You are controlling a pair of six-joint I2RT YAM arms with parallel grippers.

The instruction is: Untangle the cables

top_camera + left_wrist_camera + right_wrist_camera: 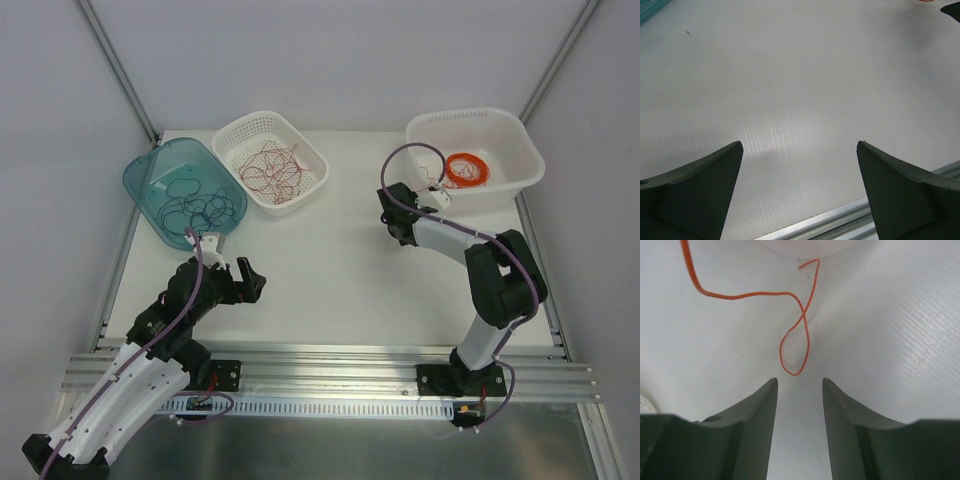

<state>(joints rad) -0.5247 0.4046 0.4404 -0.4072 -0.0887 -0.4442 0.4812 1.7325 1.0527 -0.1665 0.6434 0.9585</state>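
The cables lie in three containers. Dark thin wires [198,200] are in the teal bin [142,178]. Red curly wires [274,170] are in the white basket [236,133]. One thin orange-red wire [799,335] trails at the left wall of the white tub [515,135], and it shows faintly in the top view [431,181]. My right gripper [799,381] is there, jaws a little apart and empty, with the wire's loop just beyond the fingertips. In the top view, my right gripper's fingers are mostly hidden under its body. My left gripper [250,283] is wide open and empty over bare table, and so it appears in its wrist view [799,143].
A thick bright orange coil ring [467,168] lies inside the white tub. The aluminium rail [840,220] runs along the table's near edge just under my left gripper. Frame posts stand at the back corners.
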